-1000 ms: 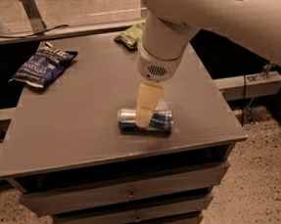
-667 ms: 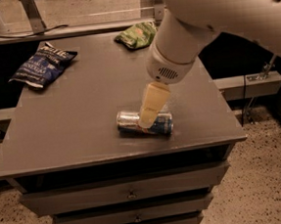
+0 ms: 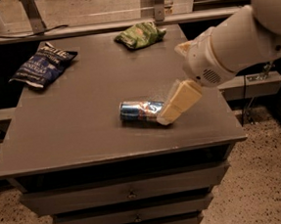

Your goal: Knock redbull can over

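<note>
Since the redbull can already lies on its side on the grey table, I judge the knock done. The gripper sits at the can's right end (fully open), so only backing away remains.

Redbull can: one, lying on its side, mid-tabletop.
Snack bags: two, the dark blue bag far left, the green bag far centre.
Gripper: one, at the can's right end.
</note>
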You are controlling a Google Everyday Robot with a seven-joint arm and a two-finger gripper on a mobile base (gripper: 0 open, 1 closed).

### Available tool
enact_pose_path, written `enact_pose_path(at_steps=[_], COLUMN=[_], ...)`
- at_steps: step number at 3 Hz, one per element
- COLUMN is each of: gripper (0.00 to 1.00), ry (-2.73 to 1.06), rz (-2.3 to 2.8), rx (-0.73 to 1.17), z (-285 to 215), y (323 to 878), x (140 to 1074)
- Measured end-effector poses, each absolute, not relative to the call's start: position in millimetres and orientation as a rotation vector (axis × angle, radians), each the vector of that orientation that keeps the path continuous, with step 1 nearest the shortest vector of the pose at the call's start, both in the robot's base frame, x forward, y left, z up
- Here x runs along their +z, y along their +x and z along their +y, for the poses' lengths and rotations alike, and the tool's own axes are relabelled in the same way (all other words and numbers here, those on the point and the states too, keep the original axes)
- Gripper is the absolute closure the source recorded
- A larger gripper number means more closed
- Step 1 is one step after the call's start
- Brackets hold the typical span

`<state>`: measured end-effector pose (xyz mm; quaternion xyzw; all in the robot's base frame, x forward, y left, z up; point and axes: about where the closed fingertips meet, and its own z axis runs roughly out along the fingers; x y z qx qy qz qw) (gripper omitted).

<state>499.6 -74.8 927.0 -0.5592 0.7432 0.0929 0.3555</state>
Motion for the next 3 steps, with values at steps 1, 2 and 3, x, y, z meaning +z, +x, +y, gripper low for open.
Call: enact_pose_path(at_steps=[1, 2, 3], gripper=[0.0, 0.0, 0.0], ry=[-1.388, -1.359, -1.324], rz=[1.831, 1.688, 1.551], rx=[0.368, 0.574, 0.765], z=[-103, -117, -122], y=[492, 481, 468], x=[936, 948, 969])
